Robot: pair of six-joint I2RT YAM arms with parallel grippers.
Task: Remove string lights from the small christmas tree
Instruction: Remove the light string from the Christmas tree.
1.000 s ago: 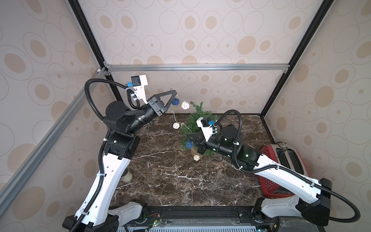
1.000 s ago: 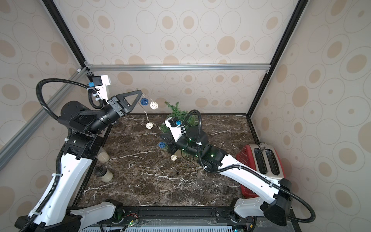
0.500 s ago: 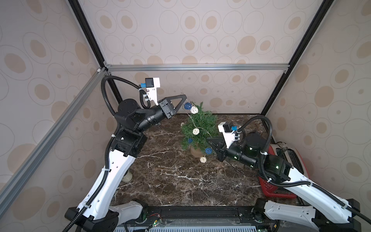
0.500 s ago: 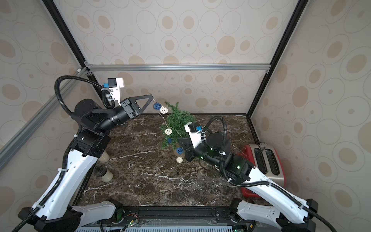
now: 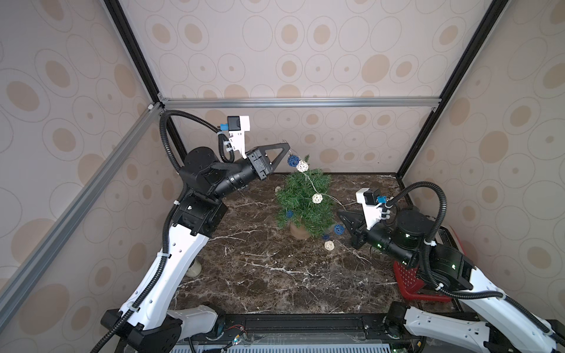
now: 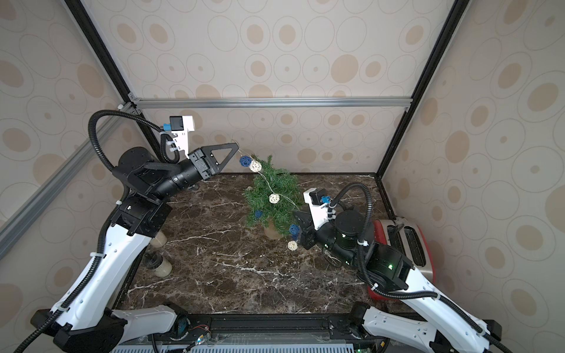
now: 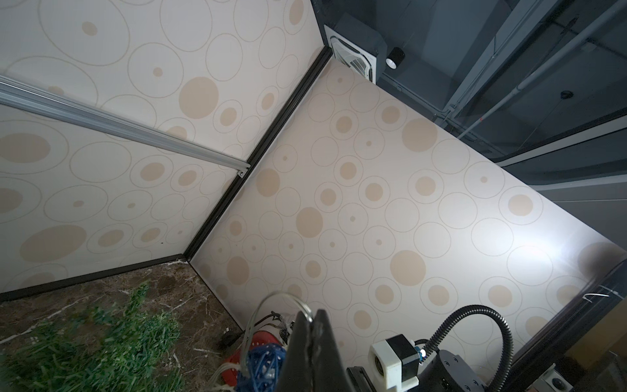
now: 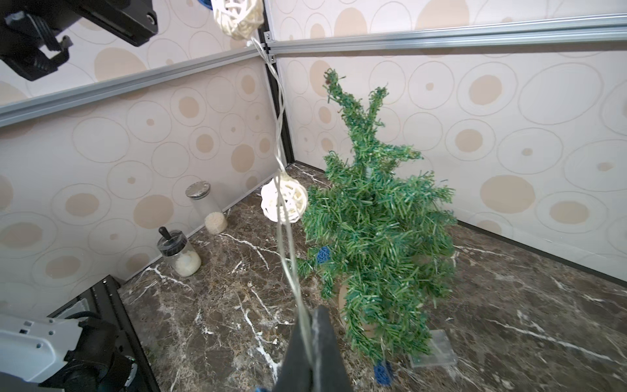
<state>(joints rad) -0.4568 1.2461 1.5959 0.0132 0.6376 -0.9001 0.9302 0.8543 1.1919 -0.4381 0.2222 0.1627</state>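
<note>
One strand of string lights (image 5: 318,198), thin pale wire w/ cream & dark-blue woven balls, is stretching from above the tip of the small green needle-branched tree (image 5: 305,214) down its front. Both grippers are pinching the wire, jaws closed: left gripper (image 5: 287,148) up by the treetop, right gripper (image 5: 339,212) lower, off to the tree's right. Over the last sec the right arm has been pulling away, so the span is lifting clear. A blue ball (image 5: 289,214) is still sitting in the lower branches, so prob. one loop left.
</note>
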